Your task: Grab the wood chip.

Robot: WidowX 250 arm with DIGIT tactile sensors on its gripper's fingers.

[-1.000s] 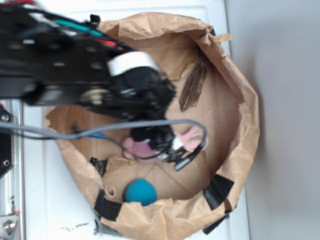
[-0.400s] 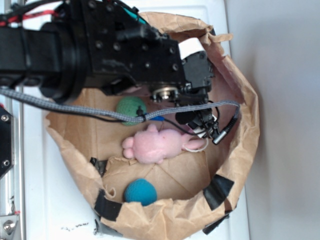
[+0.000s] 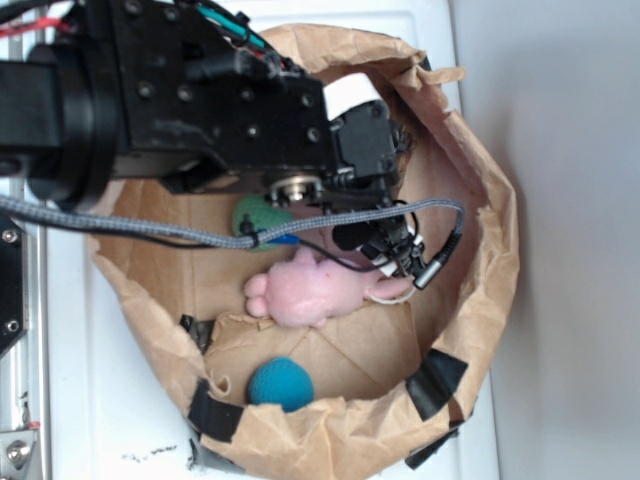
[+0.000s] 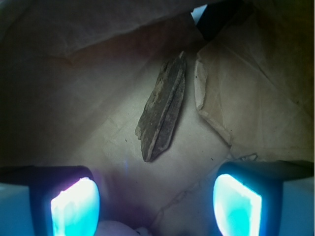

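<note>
Brown paper makes up the rolled-down bag (image 3: 470, 300) that sits on the white table (image 3: 100, 400), its rim patched in places with black tape (image 3: 435, 383). In the wrist view the wood chip (image 4: 163, 108) lies flat on the creased paper floor of the bag, a dark, streaky sliver pointing up and slightly right, with its lower end toward the camera. Just to its right a torn paper flap (image 4: 209, 105) curls up from the floor, close to the chip's upper half but not clearly touching it. The tool (image 4: 156, 201) hangs over the floor with its two glowing cyan fingers (image 4: 75, 206) spread wide at the bottom corners of the view, and nothing sits between them; the chip lies ahead of the gap, well apart from either pad. In the exterior view the black arm (image 3: 200, 100) reaches in from the left and covers the upper part of the bag, so the chip is hidden there. Below the arm a green ball (image 3: 255, 215) peeks out, a pink plush toy (image 3: 315, 290) lies near the middle of the bag, and a teal ball (image 3: 281, 384) rests near the lower rim, well apart from the toy
</note>
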